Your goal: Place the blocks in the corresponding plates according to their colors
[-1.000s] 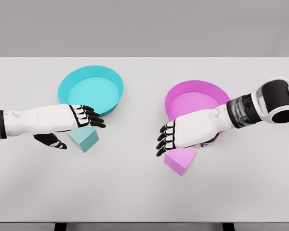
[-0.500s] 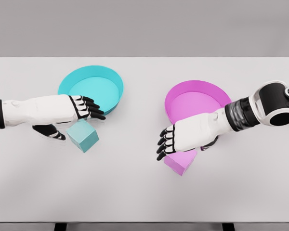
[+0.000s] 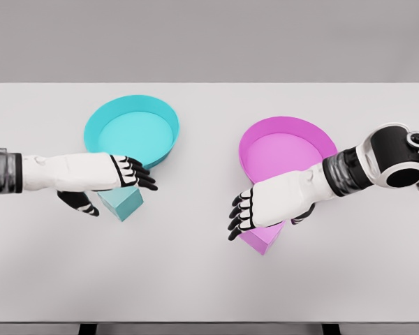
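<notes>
Blocks are sitting on the white tabletop [image 3: 195, 279], neither yet plated: the teal cube block [image 3: 123, 203] just in front of the round teal plate [image 3: 98, 118], the pink cube block [image 3: 263, 237] at the near rim of the round pink plate [image 3: 321, 136]. The left hand [image 3: 108, 183] is lying over the teal block, fingers extended, nothing gripped. The right hand [image 3: 260, 206] is covering the pink block, fingers extended, not visibly closed on it. Judgement: each hand is needing fingers and thumb seated on opposite faces before lifting. A plain grey wall is standing behind.
</notes>
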You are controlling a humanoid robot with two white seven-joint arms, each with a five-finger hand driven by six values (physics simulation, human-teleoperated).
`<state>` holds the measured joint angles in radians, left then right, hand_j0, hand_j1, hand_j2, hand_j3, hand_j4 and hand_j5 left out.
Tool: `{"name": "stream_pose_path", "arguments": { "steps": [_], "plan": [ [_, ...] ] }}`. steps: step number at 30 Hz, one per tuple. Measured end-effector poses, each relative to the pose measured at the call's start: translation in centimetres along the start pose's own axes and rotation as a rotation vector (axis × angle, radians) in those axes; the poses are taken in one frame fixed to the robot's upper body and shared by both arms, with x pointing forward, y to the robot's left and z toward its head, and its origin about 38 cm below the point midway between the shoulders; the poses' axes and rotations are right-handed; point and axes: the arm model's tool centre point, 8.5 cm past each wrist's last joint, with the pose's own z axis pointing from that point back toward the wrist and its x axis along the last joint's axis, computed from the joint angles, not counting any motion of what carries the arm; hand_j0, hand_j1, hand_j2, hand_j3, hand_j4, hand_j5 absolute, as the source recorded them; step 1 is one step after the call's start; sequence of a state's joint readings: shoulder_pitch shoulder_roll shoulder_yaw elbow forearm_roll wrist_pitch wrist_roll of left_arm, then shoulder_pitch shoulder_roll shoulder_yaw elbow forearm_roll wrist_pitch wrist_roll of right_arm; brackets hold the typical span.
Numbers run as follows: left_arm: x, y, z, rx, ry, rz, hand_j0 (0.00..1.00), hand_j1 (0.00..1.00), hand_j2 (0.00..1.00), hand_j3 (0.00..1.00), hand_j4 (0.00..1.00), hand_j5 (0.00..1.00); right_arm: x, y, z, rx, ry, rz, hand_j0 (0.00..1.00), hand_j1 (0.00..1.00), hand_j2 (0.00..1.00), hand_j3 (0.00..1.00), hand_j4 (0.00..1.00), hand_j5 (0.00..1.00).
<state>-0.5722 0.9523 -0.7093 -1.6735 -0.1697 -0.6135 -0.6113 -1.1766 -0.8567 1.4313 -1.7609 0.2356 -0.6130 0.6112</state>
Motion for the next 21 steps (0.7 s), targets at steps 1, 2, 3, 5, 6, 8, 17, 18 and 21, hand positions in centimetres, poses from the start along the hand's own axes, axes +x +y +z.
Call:
{"name": "stream_pose_path", "arguments": {
  "steps": [1,2,3,5,6,8,17,18,21],
  "plan": [
    [-0.2,-0.2,-0.1,-0.003,0.003,0.006,1.0,1.0,1.0,1.0,1.0,1.0,0.0,0.0,0.0,0.001,0.0,0.002,1.0,1.0,1.0,1.0,1.0,1.0],
    [-0.4,-0.3,-0.1,-0.006,0.006,0.011,1.0,1.0,1.0,1.0,1.0,1.0,0.0,0.0,-0.1,0.003,0.0,0.005,1.0,1.0,1.0,1.0,1.0,1.0],
    [-0.5,-0.5,-0.2,-0.009,0.009,0.017,1.0,1.0,1.0,1.0,1.0,1.0,0.0,0.0,-0.1,0.006,0.001,0.007,1.0,1.0,1.0,1.0,1.0,1.0],
    [-0.6,-0.7,-0.3,-0.01,0.01,0.024,1.0,1.0,1.0,1.0,1.0,1.0,0.1,0.0,-0.3,0.009,-0.003,0.011,1.0,1.0,1.0,1.0,1.0,1.0],
    [-0.7,-0.7,-0.4,-0.009,0.011,0.026,1.0,1.0,1.0,1.0,1.0,1.0,0.1,0.0,-0.4,0.011,-0.003,0.014,1.0,1.0,1.0,1.0,1.0,1.0],
    [-0.9,-0.6,-0.6,-0.006,0.013,0.024,1.0,1.0,1.0,1.0,1.0,1.0,0.0,0.0,-0.5,0.02,-0.001,0.022,1.0,1.0,1.0,1.0,1.0,1.0],
    [-1.6,-0.9,-1.4,-0.002,0.018,0.04,1.0,1.0,1.0,1.0,1.0,1.0,0.0,0.2,-0.7,0.037,0.004,0.037,1.0,1.0,1.0,1.0,1.0,1.0],
    [-1.6,-1.0,-1.6,-0.003,0.017,0.043,1.0,1.0,1.0,1.0,1.0,1.0,0.0,0.2,-0.7,0.038,0.004,0.038,1.0,1.0,1.0,1.0,1.0,1.0],
    [-1.8,-1.3,-1.7,-0.007,0.018,0.052,1.0,1.0,1.0,1.0,1.0,1.0,0.1,0.4,-0.8,0.042,0.003,0.038,1.0,1.0,1.0,1.0,1.0,1.0]
  ]
}}
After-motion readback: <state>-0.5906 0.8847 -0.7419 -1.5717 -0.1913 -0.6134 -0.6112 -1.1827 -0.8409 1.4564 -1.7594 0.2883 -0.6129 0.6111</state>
